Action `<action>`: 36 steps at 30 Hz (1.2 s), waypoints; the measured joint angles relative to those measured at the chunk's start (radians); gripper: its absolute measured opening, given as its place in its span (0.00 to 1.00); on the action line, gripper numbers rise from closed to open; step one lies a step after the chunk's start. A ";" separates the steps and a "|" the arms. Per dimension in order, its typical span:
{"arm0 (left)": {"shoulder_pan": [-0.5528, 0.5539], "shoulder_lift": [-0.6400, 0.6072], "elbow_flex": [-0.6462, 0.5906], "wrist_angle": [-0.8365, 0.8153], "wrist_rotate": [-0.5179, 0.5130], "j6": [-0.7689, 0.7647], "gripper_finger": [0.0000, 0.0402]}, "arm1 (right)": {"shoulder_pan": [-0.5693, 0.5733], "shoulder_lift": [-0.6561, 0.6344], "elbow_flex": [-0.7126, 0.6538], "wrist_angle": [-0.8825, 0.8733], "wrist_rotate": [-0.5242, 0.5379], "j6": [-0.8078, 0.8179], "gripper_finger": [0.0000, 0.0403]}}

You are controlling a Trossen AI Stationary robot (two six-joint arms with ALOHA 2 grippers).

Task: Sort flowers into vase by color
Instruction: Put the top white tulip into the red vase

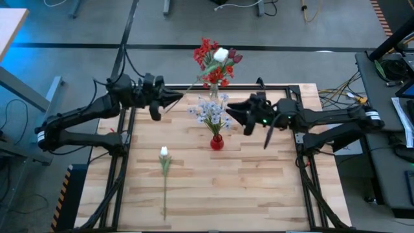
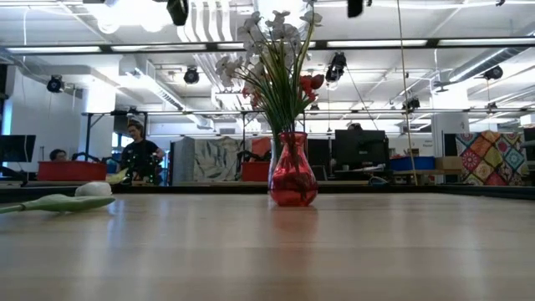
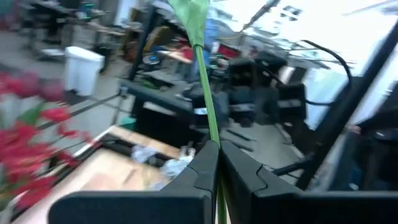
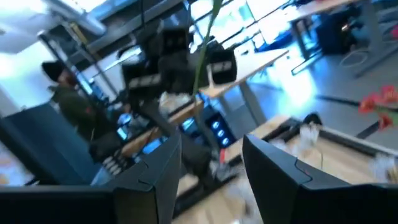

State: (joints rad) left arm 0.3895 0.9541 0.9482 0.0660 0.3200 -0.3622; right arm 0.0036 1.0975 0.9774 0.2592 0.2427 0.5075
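A red vase [image 1: 217, 142] [image 2: 292, 179] near the table's middle holds pale blue-white flowers [image 1: 211, 111] [image 2: 269, 52]. Behind it at the far edge, a clear vase [image 1: 213, 91] holds red flowers [image 1: 208, 53] and a maroon bud [image 1: 235, 58]. My left gripper [image 1: 176, 98] [image 3: 217, 155], left of the clear vase, is shut on a white tulip's stem; the tulip's head [image 1: 220, 55] sits among the red flowers. A second white tulip [image 1: 164, 153] [image 2: 92, 190] lies flat on the table. My right gripper [image 1: 229, 111] [image 4: 211, 163] hovers open just right of the pale flowers. My left gripper pinches the green stem [image 3: 213, 138] of the white tulip between its two fingertips, the fingers lying across it. It comes level from the table's left. The stem [image 1: 196, 79] slants away toward the far right, lifted clear of the table, with the head up by the red flowers.
Black frame rails run along the table's left, right and far edges [image 1: 272, 88]. The near half of the wooden table holds only the lying tulip and its long stem [image 1: 164, 194]. People and workbenches show in the room behind [image 2: 138, 150].
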 joint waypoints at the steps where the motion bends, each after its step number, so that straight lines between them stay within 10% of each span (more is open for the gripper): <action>1: -0.007 0.011 0.000 0.020 0.018 0.001 0.00 | 0.000 0.025 0.033 0.000 0.014 -0.003 0.41; 22: -0.057 0.043 -0.001 0.144 0.091 0.047 0.00 | -0.018 0.326 0.540 -0.091 0.125 -0.176 0.39; 31: -0.057 0.051 -0.002 0.110 0.082 0.037 0.00 | -0.018 0.306 0.540 -0.106 0.134 -0.221 0.06; 36: -0.057 0.056 -0.003 0.075 0.082 0.043 0.08 | -0.017 0.280 0.540 -0.173 0.125 -0.229 0.03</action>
State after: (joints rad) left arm 0.3328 1.0096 0.9455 0.1413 0.4015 -0.3195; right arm -0.0135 1.3770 1.5173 0.0866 0.3679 0.2783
